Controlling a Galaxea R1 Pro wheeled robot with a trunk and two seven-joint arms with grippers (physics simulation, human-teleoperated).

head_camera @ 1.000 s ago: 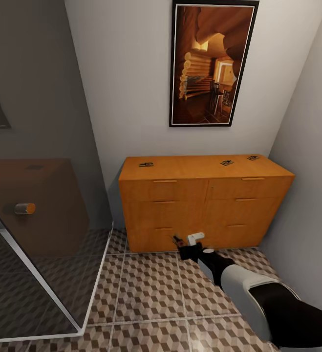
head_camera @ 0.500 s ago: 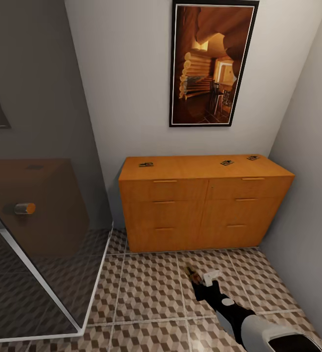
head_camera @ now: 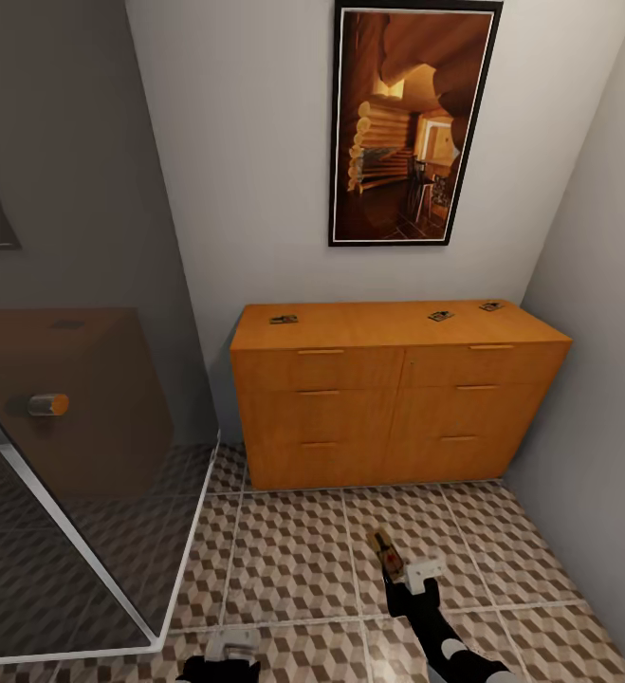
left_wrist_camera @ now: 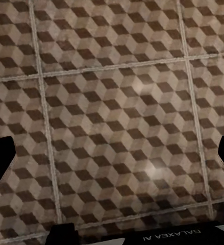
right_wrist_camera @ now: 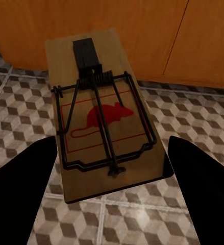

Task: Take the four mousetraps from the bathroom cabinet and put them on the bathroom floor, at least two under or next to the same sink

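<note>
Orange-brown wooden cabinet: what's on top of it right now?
Three small brown mousetraps sit on the orange-brown wooden cabinet's flat top: one left, two right. Drawer contents are hidden behind closed fronts.

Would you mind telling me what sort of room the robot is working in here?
Probably a bathroom: a glass shower screen with a white frame stands at the left, the cube-patterned brown and beige tiled floor runs throughout, and an orange-brown wooden cabinet sits against the white wall under a framed picture.

right arm [head_camera: 440, 640] low, jaws clamped, left gripper [head_camera: 229, 655] low, jaws apart
</note>
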